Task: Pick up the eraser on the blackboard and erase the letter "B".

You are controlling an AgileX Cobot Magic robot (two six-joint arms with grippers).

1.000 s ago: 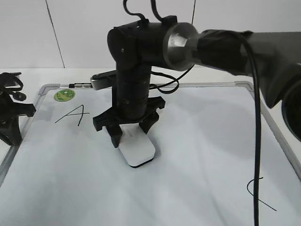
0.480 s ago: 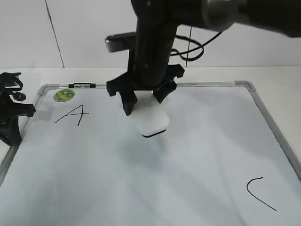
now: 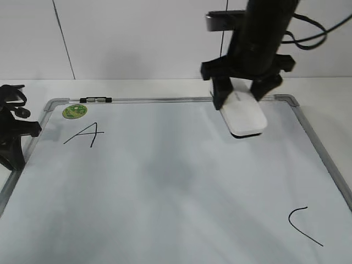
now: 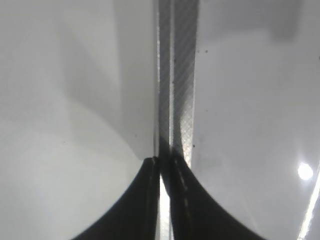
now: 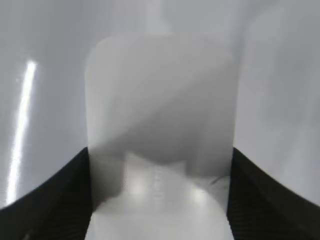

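My right gripper (image 3: 242, 99) is shut on the white eraser (image 3: 245, 115) and holds it above the far right part of the blackboard (image 3: 165, 181). In the right wrist view the eraser (image 5: 160, 125) fills the space between my two jaws (image 5: 160, 200). No letter "B" shows on the board; only a black "A" (image 3: 85, 133) at the far left and a black "C" curve (image 3: 302, 225) at the near right. My left gripper (image 3: 11, 137) rests at the board's left edge; its jaws (image 4: 164, 165) are shut over the grey frame (image 4: 177, 75).
A round green sticker (image 3: 75, 111) sits in the board's far left corner, with a small marker (image 3: 94, 100) lying on the top frame beside it. A white wall stands behind the table.
My right arm has lifted the eraser off the middle of the board and carried it to the far right. The left arm has not moved.
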